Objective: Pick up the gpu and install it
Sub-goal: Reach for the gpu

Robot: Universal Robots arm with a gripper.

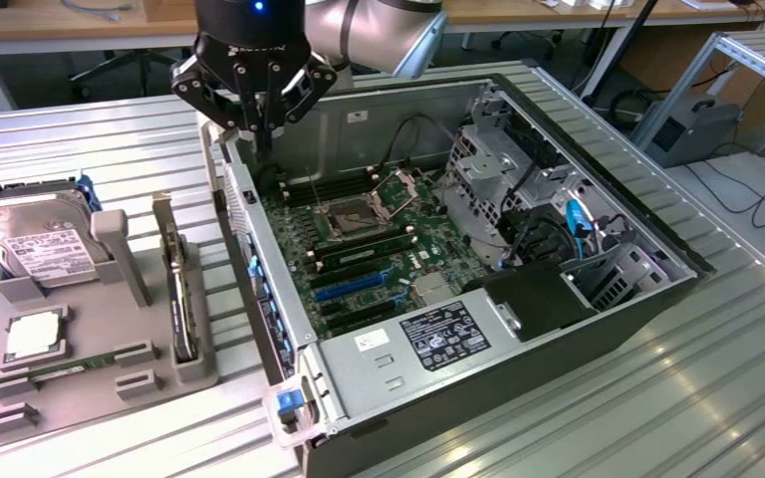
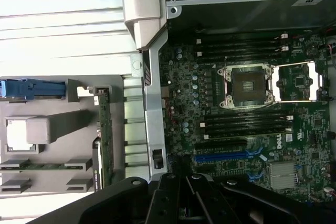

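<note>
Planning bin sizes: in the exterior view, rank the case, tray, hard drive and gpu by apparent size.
1. case
2. tray
3. hard drive and gpu: unranked, because the gpu stands on edge and shows little of its face.

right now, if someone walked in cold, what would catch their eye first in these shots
The open computer case sits in the middle of the exterior view, its green motherboard and bare processor socket exposed. The black gripper hangs shut and empty above the case's wall on the exterior view's left. Further left, a grey holder carries the hard drive and the gpu, which stands on edge in its slot.
</note>
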